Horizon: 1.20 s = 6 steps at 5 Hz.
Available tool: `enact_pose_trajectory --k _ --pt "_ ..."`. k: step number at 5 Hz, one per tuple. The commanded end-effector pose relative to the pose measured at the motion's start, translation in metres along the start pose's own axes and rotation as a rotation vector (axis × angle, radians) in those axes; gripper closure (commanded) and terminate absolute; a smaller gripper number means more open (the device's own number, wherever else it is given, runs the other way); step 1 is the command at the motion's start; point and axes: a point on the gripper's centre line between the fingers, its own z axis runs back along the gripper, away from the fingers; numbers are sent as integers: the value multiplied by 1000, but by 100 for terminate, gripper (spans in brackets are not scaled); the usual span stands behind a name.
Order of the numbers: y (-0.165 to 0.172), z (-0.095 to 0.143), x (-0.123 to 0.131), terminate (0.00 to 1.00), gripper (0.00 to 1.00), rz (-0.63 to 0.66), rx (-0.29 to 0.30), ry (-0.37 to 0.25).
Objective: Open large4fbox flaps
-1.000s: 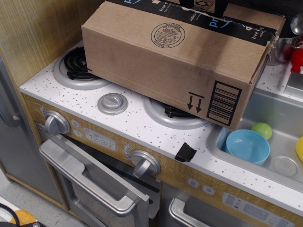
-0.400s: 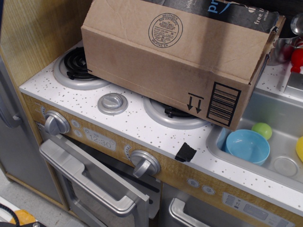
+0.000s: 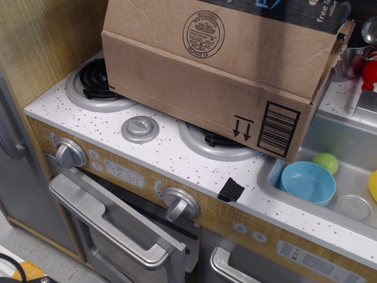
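Observation:
The large brown cardboard box (image 3: 194, 94) sits across the toy stove's two burners, its right end overhanging the sink. Its near long flap (image 3: 235, 32), bearing the round black stamp (image 3: 203, 34), stands raised partway, slanting back from the front wall. Black printed tape (image 3: 306, 13) edges the flap's top at the frame's upper edge. The barcode (image 3: 278, 128) and two arrows (image 3: 243, 127) show on the front wall's right end. The gripper is out of view, above the frame.
The white speckled countertop (image 3: 177, 159) carries a left burner (image 3: 97, 82), a small round knob cap (image 3: 139, 128) and a black tape piece (image 3: 231, 190) at its front edge. The sink (image 3: 347, 159) holds a blue bowl (image 3: 308, 181) and a green ball (image 3: 326, 162). Oven knobs and handles lie below.
The near flap with the round stamp has swung upward from lying nearly flat to slanting partway up. The dark gripper parts seen at the top edge a second ago have left the frame.

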Motion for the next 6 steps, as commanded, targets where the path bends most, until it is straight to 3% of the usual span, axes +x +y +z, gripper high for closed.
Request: enact_pose_trajectory --k 1,3,5,6 --pt "-5 33 -38 0 0 68 18 -52" --pt "-5 18 -87 0 0 134 -13 -92" --pt "10 -31 -114 0 0 131 -100 -213" --pt "11 -48 -112 100 0 105 -127 -267"
